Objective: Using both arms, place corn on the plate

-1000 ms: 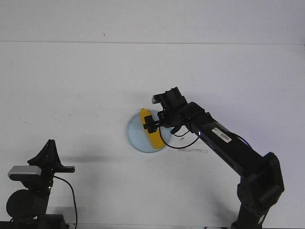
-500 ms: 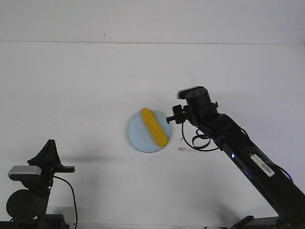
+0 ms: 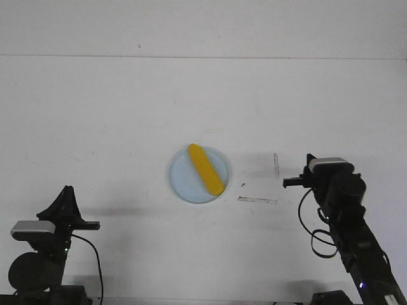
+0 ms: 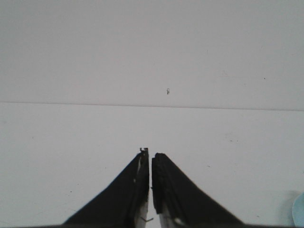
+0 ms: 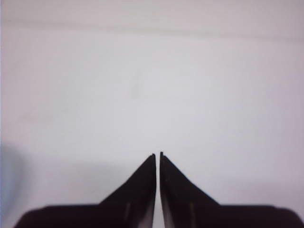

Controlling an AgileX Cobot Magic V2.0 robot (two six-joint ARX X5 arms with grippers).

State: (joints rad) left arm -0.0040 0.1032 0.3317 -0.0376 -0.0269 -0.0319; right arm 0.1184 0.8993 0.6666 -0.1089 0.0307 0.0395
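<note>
Now corn [image 3: 205,168] lies diagonal on plate [image 3: 181,184]; both end effectors, left [image 4: 150,159] and right [image 5: 157,156], pinched together, empty, well apart from plate.

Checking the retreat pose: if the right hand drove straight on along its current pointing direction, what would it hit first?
Nothing, as far as shown. The shut right hand faces only bare white table; the plate with the corn lies off to its side.

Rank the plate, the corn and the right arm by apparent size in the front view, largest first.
1. right arm, though it sits nearest the camera, so its real size is unsure.
2. plate.
3. corn, lying diagonally across the plate, nearly spanning it.
</note>
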